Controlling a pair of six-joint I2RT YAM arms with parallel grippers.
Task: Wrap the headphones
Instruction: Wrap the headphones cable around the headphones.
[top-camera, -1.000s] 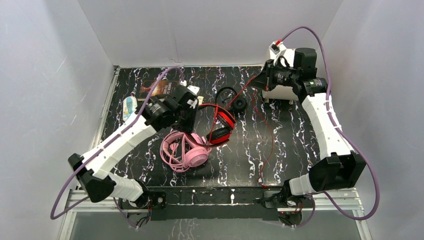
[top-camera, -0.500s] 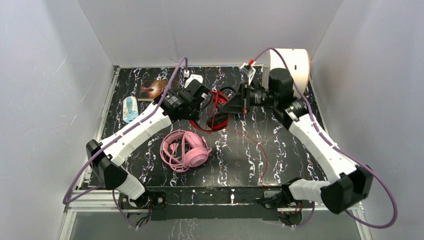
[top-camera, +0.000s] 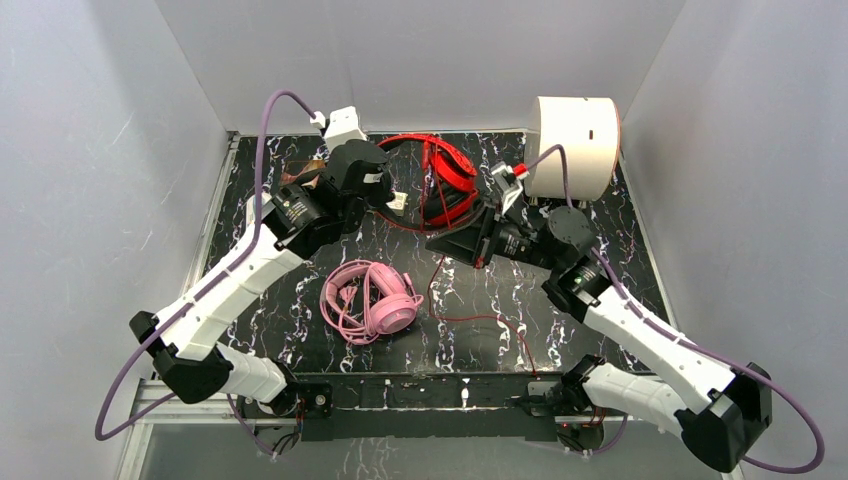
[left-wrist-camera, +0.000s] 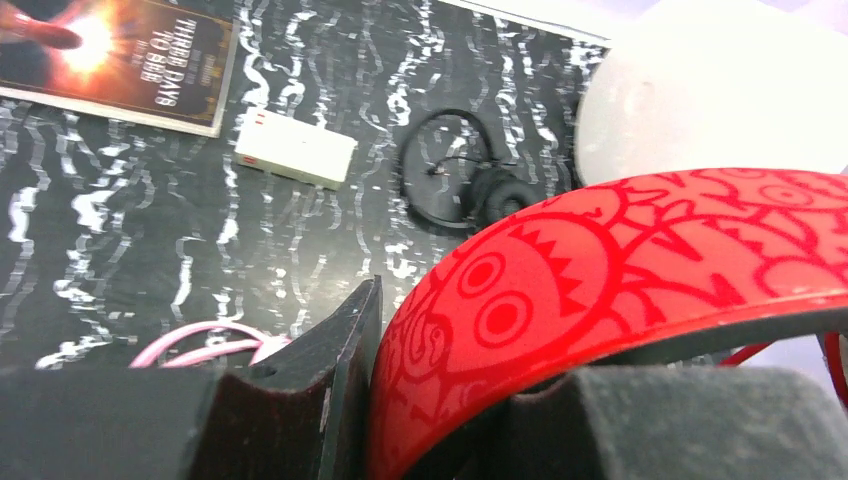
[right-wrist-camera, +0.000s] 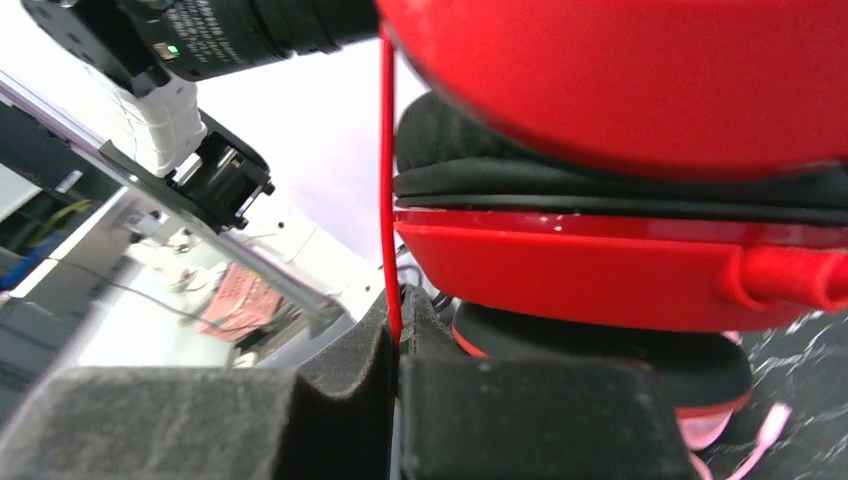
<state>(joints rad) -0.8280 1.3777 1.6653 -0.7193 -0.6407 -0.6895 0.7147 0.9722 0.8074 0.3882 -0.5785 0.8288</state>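
Red headphones (top-camera: 447, 170) being held aloft, headband (left-wrist-camera: 650, 260) clamped in left gripper (left-wrist-camera: 440, 405), cable (right-wrist-camera: 385, 200) pinched by right gripper (right-wrist-camera: 397, 372), 2 earcups (right-wrist-camera: 600, 185) cropped.

A black, white-veined counter (top-camera: 300, 330) carries pink headphones (top-camera: 370, 302) near its middle. Small black headphones (left-wrist-camera: 500, 197), a white box (left-wrist-camera: 295, 148) and a book (left-wrist-camera: 120, 60) lie farther back, with a white drum (top-camera: 572, 145) in the far right corner. A thin red cable (top-camera: 480, 320) trails across it.

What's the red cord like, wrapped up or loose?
Loose. The red cord trails from the lifted red headphones across the table, one stretch pinched in the right claw.
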